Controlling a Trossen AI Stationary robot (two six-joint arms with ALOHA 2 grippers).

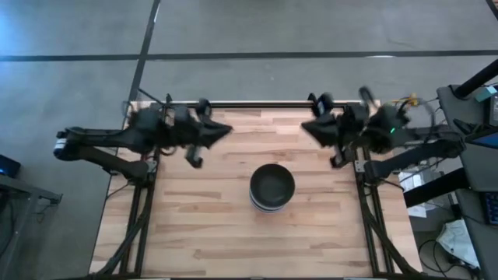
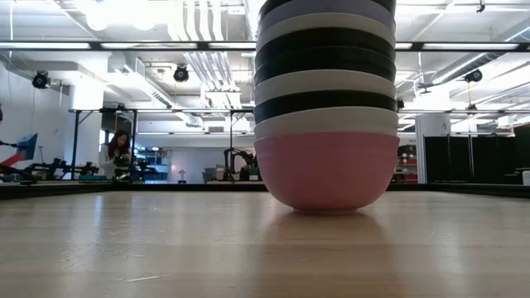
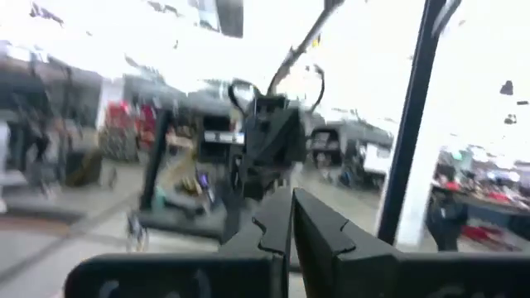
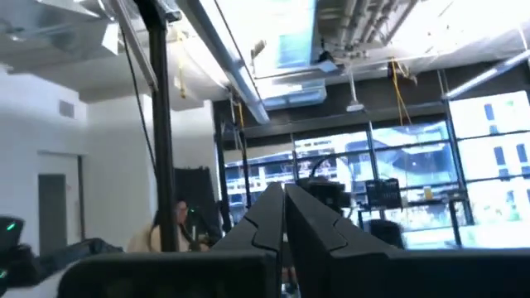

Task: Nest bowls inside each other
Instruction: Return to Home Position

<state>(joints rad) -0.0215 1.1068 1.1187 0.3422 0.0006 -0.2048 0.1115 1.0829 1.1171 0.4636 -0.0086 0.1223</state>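
Note:
The bowls stand nested in one stack [image 1: 271,187] near the middle of the table, a black one on top. In the low view the stack [image 2: 325,108] rests on its pink bottom bowl [image 2: 326,172], with white, black and lavender rims above. My left gripper [image 1: 226,131] hangs shut over the far left of the table, well clear of the stack. My right gripper [image 1: 307,128] hangs shut over the far right, also clear. Each wrist view shows its own shut fingers, the left [image 3: 291,217] and the right [image 4: 284,213], raised toward the room.
Bare wooden tabletop [image 1: 202,225] surrounds the stack on all sides. Arm mounts stand at the table's left [image 1: 144,167] and right [image 1: 362,167] edges. A person [image 2: 116,153] stands far off in the room behind the table.

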